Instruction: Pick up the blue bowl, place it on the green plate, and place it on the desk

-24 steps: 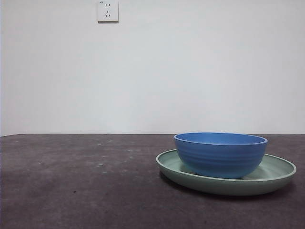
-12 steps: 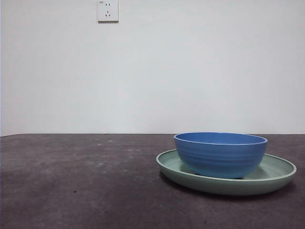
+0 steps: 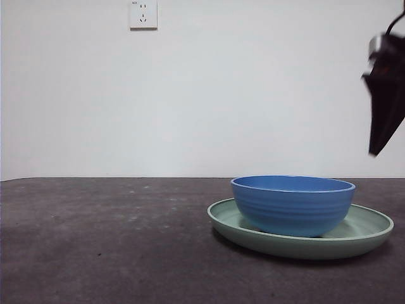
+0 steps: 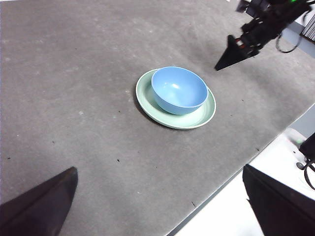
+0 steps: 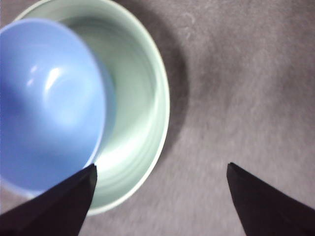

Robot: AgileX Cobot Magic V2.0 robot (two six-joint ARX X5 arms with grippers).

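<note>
The blue bowl (image 3: 292,204) sits upright inside the green plate (image 3: 370,229) on the desk (image 3: 107,240), right of centre. My right gripper (image 3: 383,120) hangs at the right edge, above and to the right of the bowl, touching nothing. In the right wrist view its jaws stand wide open and empty (image 5: 160,196), over the plate's rim (image 5: 160,108) and beside the bowl (image 5: 47,103). My left gripper (image 4: 162,206) is open and empty, high and far from the bowl (image 4: 178,90) and plate (image 4: 147,101). The left wrist view also shows the right gripper (image 4: 231,53) beyond the plate.
A white wall with a socket (image 3: 143,14) stands behind the desk. In the left wrist view the desk's edge (image 4: 231,182) runs near the plate, with a white surface (image 4: 231,211) beyond it. Bare desk (image 4: 74,73) lies on the plate's other sides.
The right gripper has come into the front view at the upper right edge; before, no arm showed. The bowl and plate have not moved.
</note>
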